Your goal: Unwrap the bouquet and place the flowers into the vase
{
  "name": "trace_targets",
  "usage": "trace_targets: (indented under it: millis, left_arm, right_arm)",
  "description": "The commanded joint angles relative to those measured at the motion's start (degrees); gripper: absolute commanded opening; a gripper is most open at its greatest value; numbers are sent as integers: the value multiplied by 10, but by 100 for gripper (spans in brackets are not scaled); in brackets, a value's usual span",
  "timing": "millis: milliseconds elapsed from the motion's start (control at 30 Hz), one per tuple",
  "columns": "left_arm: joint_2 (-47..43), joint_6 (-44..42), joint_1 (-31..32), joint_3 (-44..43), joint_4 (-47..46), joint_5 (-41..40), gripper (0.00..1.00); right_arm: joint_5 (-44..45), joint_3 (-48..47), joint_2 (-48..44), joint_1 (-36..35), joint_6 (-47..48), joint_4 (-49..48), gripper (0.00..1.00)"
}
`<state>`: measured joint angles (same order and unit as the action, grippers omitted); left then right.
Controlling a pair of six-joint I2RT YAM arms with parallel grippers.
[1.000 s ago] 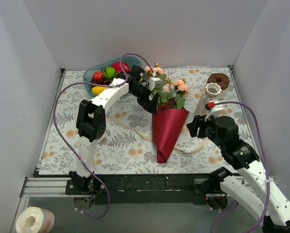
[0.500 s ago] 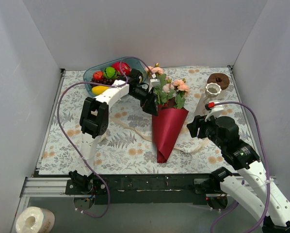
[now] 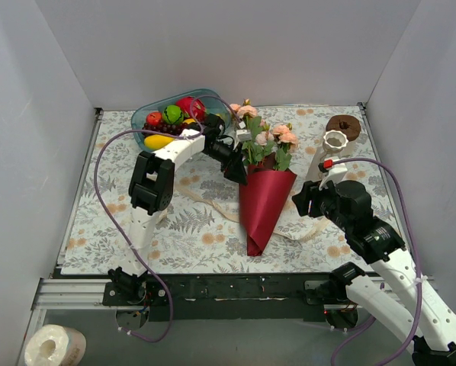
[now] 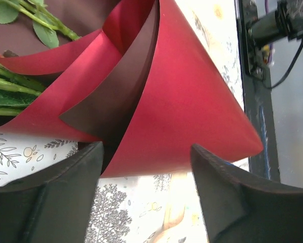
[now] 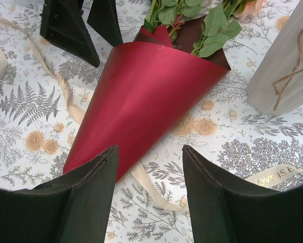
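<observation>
The bouquet lies mid-table: a maroon paper cone (image 3: 263, 200) with its tip toward the arms. Pink and peach flowers (image 3: 268, 140) spill from its far mouth. My left gripper (image 3: 236, 164) sits at the cone's left rim. In the left wrist view it (image 4: 146, 152) is open, and the paper's curled edge (image 4: 182, 116) reaches in between its fingertips. My right gripper (image 3: 301, 201) hovers open just right of the cone. In its own view it (image 5: 149, 152) holds nothing, with the cone (image 5: 141, 96) ahead. The white vase (image 3: 329, 149) stands at the right.
A loose cream ribbon (image 5: 159, 195) trails over the floral cloth under the cone and on both sides of it (image 3: 213, 207). A brown ring (image 3: 343, 125) sits behind the vase. A teal fruit bowl (image 3: 156, 113) stands at the back left. White walls enclose the table.
My left arm has raised its elbow and pressed its gripper closer to the cone's rim, with the jaws a little narrower. My right gripper has hardly moved.
</observation>
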<state>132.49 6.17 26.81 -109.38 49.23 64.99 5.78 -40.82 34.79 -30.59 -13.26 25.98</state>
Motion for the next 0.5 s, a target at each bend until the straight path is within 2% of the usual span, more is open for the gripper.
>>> trace_targets:
  millis: [0, 33, 67, 100, 167, 300, 367, 400, 467]
  left_arm:
    - [45, -69, 3, -78, 119, 24, 59]
    - [57, -88, 3, -125, 152, 24, 51]
    - [68, -116, 4, -141, 203, 24, 37]
    - [80, -127, 5, -154, 221, 24, 31]
    - [77, -136, 5, -149, 231, 22, 27]
    - [34, -120, 5, -102, 177, 22, 24]
    - [16, -115, 5, -102, 168, 18, 14]
    - [14, -111, 5, -114, 169, 17, 6]
    - [10, -106, 6, -130, 182, 15, 0]
  right_arm:
    - [-1, -30, 2, 1, 4, -16, 61]
    - [-1, -30, 2, 1, 5, -17, 61]
    - [-1, -30, 2, 1, 4, -18, 61]
    - [-1, -30, 2, 1, 3, -19, 61]
    - [-3, -32, 5, 1, 2, -18, 61]
    - [-2, -37, 6, 1, 0, -16, 60]
    - [-1, -39, 5, 1, 0, -15, 61]
    - [-1, -40, 5, 1, 0, -13, 61]
    - [0, -40, 3, 1, -3, -13, 60]
